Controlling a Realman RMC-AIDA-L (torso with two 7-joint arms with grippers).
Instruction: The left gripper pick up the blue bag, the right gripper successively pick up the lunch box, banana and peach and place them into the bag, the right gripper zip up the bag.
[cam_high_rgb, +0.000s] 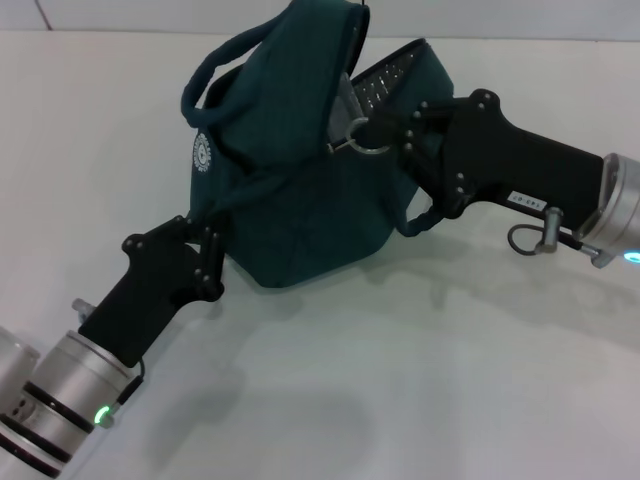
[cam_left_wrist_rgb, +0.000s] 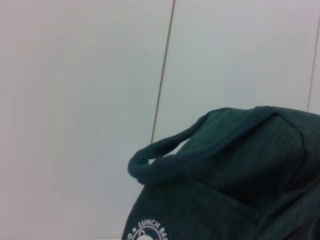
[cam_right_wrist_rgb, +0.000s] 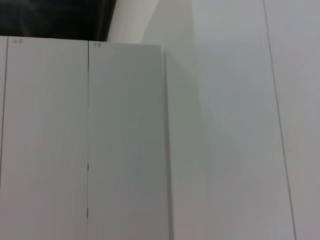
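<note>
The blue bag (cam_high_rgb: 310, 200) stands in the middle of the white table, its top partly open, with its silvery lining showing. At the bag's lower left corner my left gripper (cam_high_rgb: 207, 243) is shut on the bag's fabric. My right gripper (cam_high_rgb: 385, 130) reaches in from the right and is shut at the zipper's ring pull (cam_high_rgb: 366, 140) near the top. The left wrist view shows a bag handle (cam_left_wrist_rgb: 165, 150) and the white logo (cam_left_wrist_rgb: 147, 231). The lunch box, banana and peach are out of view.
The white table (cam_high_rgb: 420, 380) spreads around the bag. A small loop of black cable hangs by my right wrist. The right wrist view shows white wall panels (cam_right_wrist_rgb: 125, 150) and a dark area at the top left.
</note>
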